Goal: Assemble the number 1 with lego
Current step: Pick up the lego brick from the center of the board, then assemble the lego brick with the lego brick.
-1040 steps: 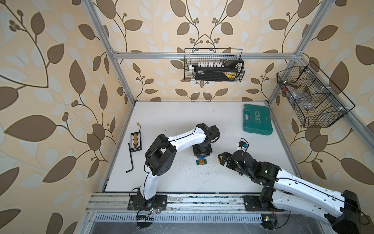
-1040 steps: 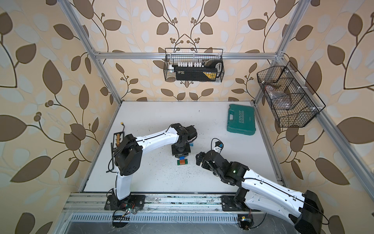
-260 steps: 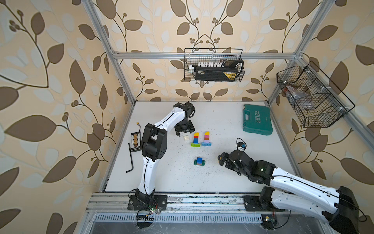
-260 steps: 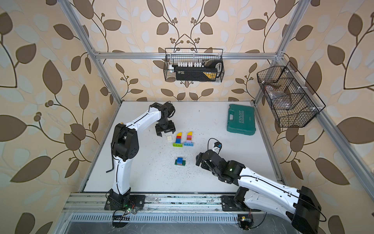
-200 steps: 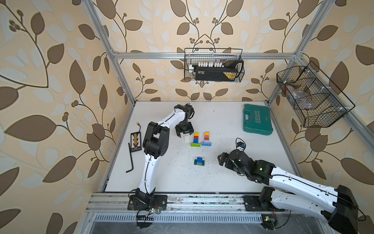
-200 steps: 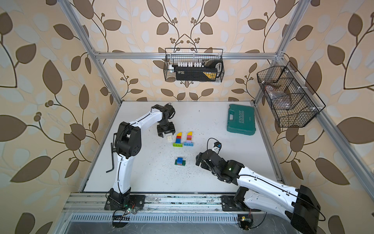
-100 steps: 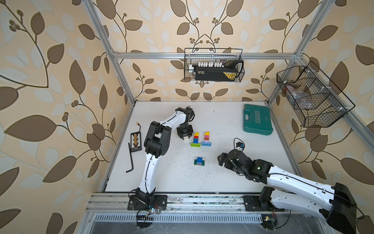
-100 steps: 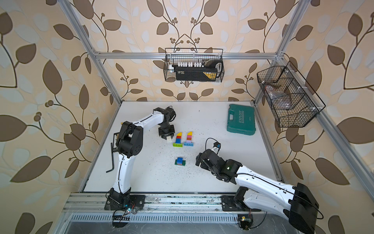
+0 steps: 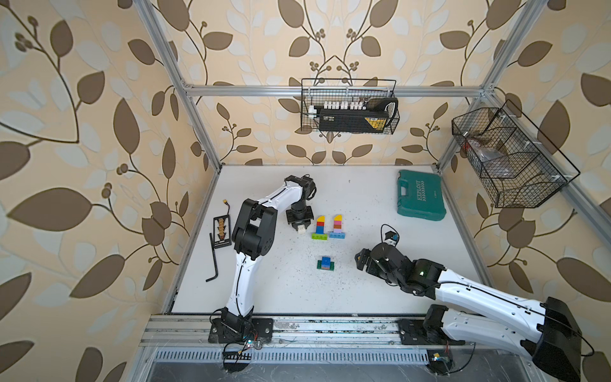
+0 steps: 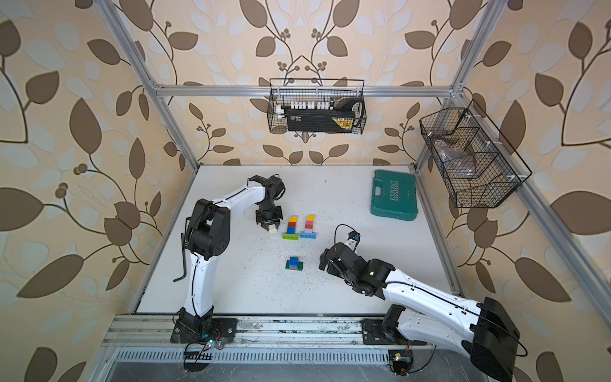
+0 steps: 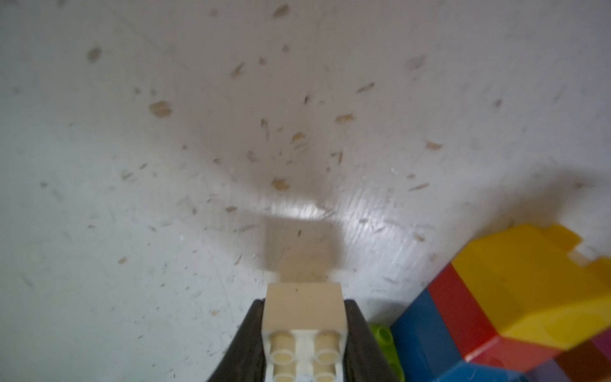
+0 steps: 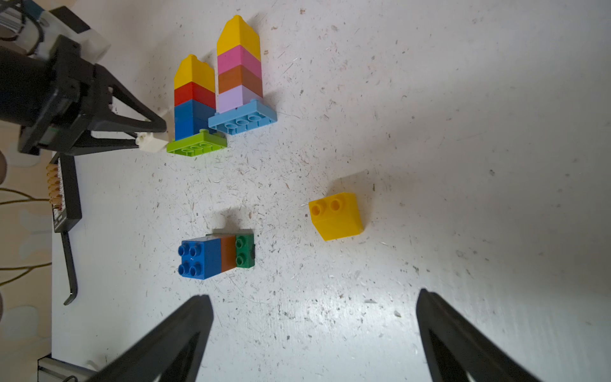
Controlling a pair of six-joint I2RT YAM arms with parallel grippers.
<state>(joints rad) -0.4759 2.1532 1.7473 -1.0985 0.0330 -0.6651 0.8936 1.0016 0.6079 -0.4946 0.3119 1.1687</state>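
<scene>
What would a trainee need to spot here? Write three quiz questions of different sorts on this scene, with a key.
1. True or false: the left tool is shut on the white brick.
2. What colour is the long brick under the yellow-red-blue stack? A) lime B) black C) orange
3. Fill in: the right tool stands ____, holding nothing, while the loose yellow brick lies untouched on the table.
Key: 1 true; 2 A; 3 open.
</scene>
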